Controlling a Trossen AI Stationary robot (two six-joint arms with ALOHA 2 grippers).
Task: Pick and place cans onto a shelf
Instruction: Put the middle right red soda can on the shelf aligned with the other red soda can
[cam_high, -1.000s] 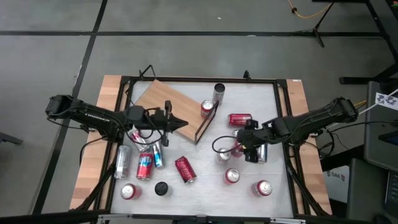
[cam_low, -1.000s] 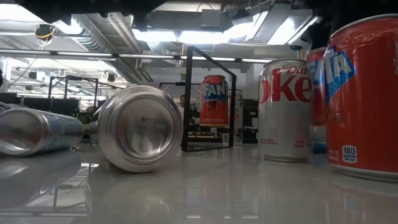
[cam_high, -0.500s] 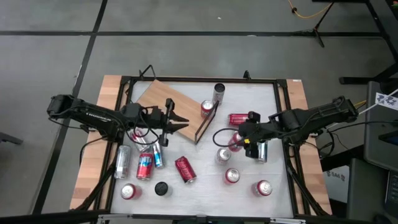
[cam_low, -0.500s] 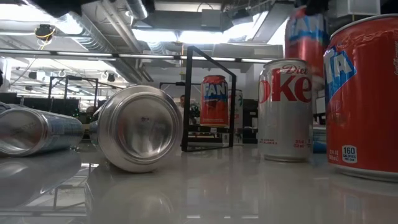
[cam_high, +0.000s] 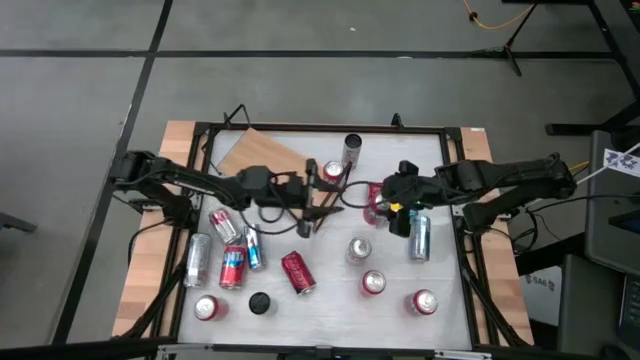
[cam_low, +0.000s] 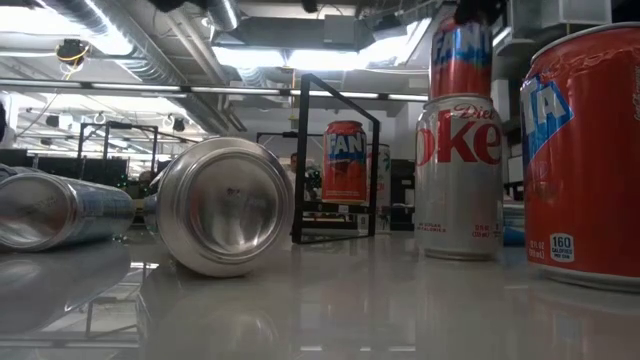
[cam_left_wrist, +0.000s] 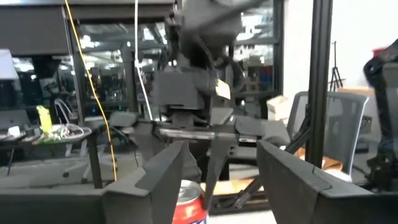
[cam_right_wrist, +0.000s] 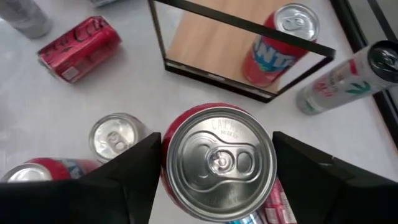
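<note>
The shelf (cam_high: 262, 160) lies at the far left of the table, with its black frame (cam_high: 335, 200) at the right end. A red can (cam_high: 333, 172) stands on the shelf by the frame. My left gripper (cam_high: 315, 192) reaches level past the shelf toward the red can in my right gripper. It is open (cam_left_wrist: 221, 149), and that held can's top (cam_left_wrist: 186, 202) shows low beside one finger. My right gripper (cam_high: 383, 203) is right of the frame, shut on a red can (cam_right_wrist: 219, 158). That can also shows in the low view (cam_low: 460, 50). A slim silver can (cam_high: 352, 150) stands behind the frame. My right gripper pinches the red can by its wall just under the rim (cam_right_wrist: 174, 146), one finger (cam_right_wrist: 134, 177) on each side. The fingers slant down from above and from the table's right. The can stays upright, top up, lifted clear of the table, above a Diet Coke can (cam_low: 458, 175).
Several cans stand or lie over the near half of the table, among them a lying red can (cam_high: 298, 272), a lying silver can (cam_high: 418, 238) and a standing one (cam_high: 360, 248). A can with a black top stands near the front edge.
My left gripper has moved over the shelf toward the table's right, toward the red can in my right gripper, and has opened. My right gripper has risen and gone toward the far edge and the frame, lifting its red can clear of the table, still upright.
</note>
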